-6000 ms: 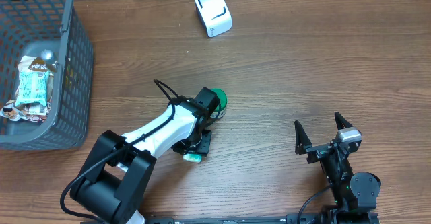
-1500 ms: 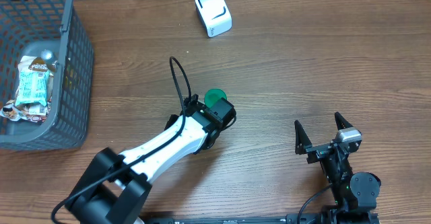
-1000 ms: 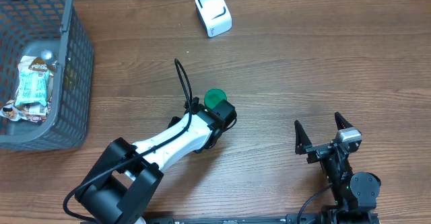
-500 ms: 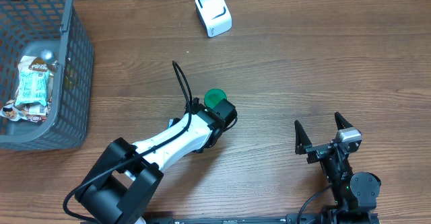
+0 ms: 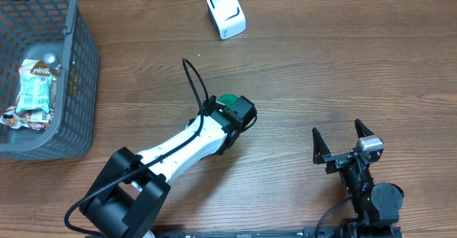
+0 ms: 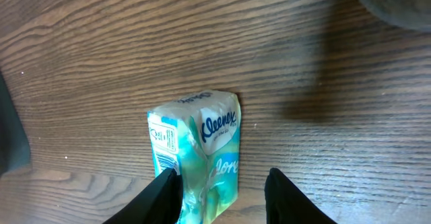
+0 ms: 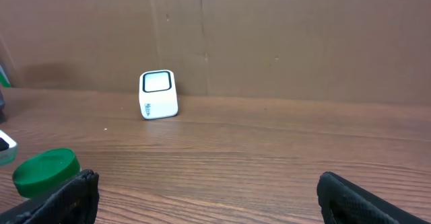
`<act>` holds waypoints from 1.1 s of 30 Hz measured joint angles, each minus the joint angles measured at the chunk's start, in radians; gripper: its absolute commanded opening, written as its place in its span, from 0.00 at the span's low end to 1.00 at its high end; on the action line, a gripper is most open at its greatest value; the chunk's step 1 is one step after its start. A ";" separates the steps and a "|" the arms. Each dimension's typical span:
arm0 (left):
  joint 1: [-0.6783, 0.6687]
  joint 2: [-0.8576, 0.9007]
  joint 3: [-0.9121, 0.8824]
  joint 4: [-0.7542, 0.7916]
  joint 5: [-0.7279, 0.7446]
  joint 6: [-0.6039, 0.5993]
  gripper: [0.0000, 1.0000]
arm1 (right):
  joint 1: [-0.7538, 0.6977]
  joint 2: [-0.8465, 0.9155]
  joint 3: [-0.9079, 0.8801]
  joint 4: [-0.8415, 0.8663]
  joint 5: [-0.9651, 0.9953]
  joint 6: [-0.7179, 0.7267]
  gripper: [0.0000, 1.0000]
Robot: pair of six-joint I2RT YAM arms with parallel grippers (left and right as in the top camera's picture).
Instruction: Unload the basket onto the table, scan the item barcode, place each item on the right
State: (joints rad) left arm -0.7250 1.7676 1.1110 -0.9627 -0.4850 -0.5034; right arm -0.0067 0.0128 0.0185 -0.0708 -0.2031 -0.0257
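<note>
Reading "Kleenex" on the tissue pack (image 6: 202, 153).

Rt wrist cam: I saw my right gripper (image 7: 214, 200) spread wide, w/ only its two dark fingertips (image 7: 71, 196) poking in at the bottom corners & nothing btwn them. Ahead lay the wooden table (image 7: 283, 150), running back to a brown cardboard wall (image 7: 303, 35). A small white scanner (image 7: 159, 94) stood upright near that wall, left of centre, dark-rimmed window facing me. A round green cap (image 7: 44, 171) sat flat at lower left, just beside the fingertip on that side. Smth white (image 7: 5, 148) showed at the left edge; couldn't ID it.
</note>
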 measured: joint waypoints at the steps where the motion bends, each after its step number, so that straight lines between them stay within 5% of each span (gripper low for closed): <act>1: 0.000 0.000 0.001 -0.001 0.003 0.000 0.40 | 0.000 0.000 0.000 0.000 0.000 0.000 1.00; 10: 0.064 0.000 0.089 -0.059 0.066 -0.022 0.44 | 0.000 0.000 0.000 0.000 0.000 0.000 1.00; 13: 0.110 0.000 0.111 -0.060 0.127 -0.013 0.63 | 0.000 0.000 0.000 0.000 0.000 0.000 1.00; 33: 0.216 0.000 0.062 -0.056 0.332 0.000 0.57 | 0.000 0.000 0.000 0.000 0.000 0.000 1.00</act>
State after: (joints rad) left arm -0.5087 1.7679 1.1732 -1.0191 -0.1532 -0.5037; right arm -0.0067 0.0128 0.0185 -0.0708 -0.2031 -0.0257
